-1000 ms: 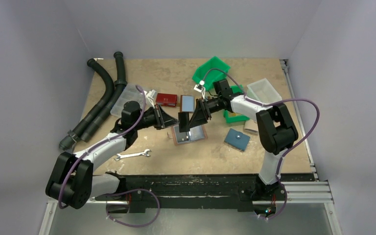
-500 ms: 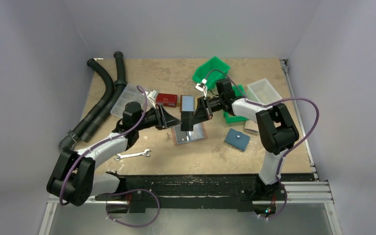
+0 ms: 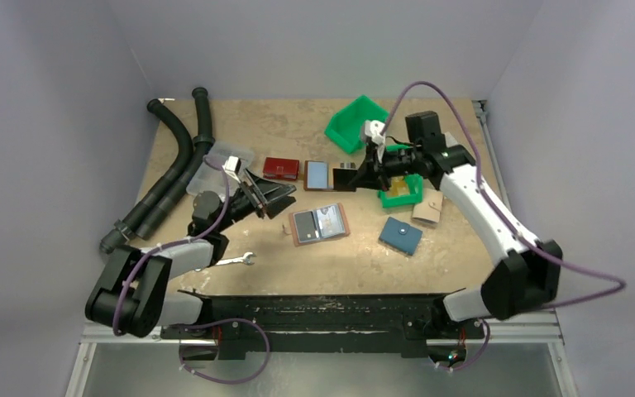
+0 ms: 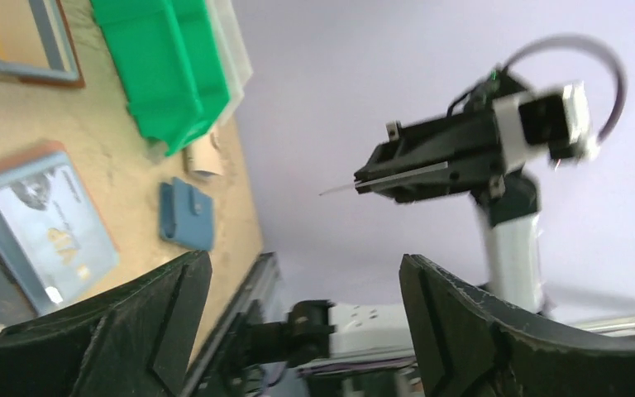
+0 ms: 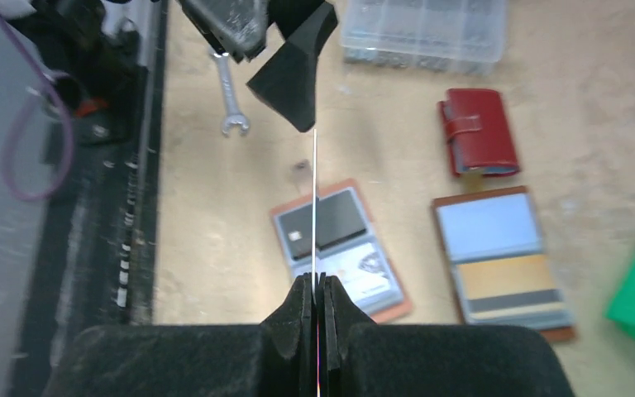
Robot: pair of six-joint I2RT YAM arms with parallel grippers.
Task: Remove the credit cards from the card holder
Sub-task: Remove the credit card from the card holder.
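Note:
My right gripper is shut on a black credit card, held in the air above the table's middle back. In the right wrist view the credit card shows edge-on as a thin line between the shut jaws of my right gripper. The open brown card holder lies flat below, with a dark card and a light printed card in its pockets. My left gripper stands open and empty to the card holder's left. Its wrist view shows my left gripper facing the card.
A second open brown holder and a red wallet lie behind. A blue snap pouch, green bins, a clear box, a wrench and black hoses lie around.
The black card passed from my left gripper to my right, which shut on it and drew back to the right. My left gripper opened and pulled back to the left.

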